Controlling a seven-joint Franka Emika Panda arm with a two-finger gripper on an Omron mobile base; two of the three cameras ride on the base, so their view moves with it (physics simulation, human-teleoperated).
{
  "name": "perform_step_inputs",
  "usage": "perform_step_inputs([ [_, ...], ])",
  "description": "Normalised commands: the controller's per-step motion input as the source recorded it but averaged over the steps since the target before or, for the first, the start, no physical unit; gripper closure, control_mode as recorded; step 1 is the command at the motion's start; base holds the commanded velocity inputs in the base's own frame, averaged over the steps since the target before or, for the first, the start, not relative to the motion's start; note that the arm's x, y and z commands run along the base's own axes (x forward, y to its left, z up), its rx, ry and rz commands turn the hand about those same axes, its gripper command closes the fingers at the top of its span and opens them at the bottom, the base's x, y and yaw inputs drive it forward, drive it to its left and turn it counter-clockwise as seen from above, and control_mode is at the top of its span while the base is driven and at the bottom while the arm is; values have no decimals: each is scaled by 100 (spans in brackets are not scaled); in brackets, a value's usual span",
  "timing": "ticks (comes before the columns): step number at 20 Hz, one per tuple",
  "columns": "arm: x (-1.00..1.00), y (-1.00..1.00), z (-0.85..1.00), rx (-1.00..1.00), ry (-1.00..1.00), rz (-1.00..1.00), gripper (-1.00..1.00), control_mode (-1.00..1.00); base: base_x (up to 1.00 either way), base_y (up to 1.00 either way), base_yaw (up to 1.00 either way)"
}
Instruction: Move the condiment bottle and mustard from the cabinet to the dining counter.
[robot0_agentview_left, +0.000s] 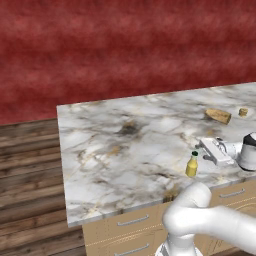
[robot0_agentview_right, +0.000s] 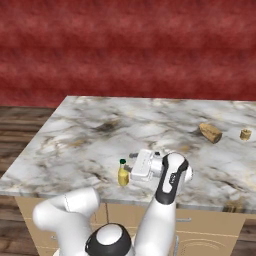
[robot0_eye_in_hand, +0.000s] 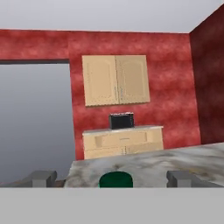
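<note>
In the left base view I see the counter (robot0_agentview_left: 115, 145), polished white marble with grey and gold veins over tan drawers. The mustard (robot0_agentview_left: 192, 165), a small yellow bottle with a dark green cap, stands upright near its front edge, just beside the fingers (robot0_agentview_left: 206, 150).

From the right base view, the mustard (robot0_agentview_right: 123, 173) sits just left of the white hand, apart from it.

In the hand view its round green cap (robot0_eye_in_hand: 116, 180) shows between my two fingers (robot0_eye_in_hand: 42, 177), spread wide, gripping nothing.
</note>
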Motion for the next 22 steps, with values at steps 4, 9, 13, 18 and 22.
perform_step_inputs([
  [4,-58,0,45,-1,4,-3,-100,-100,0,0,0],
  [9,-84,0,54,-8,14,-14,-100,-100,0,0,0],
  [13,-90,0,67,-9,23,-20,-100,-100,0,0,0],
  [18,-86,4,83,-7,28,-24,-100,-100,0,0,0],
  [22,-78,24,86,-10,22,-28,-100,-100,0,0,0],
])
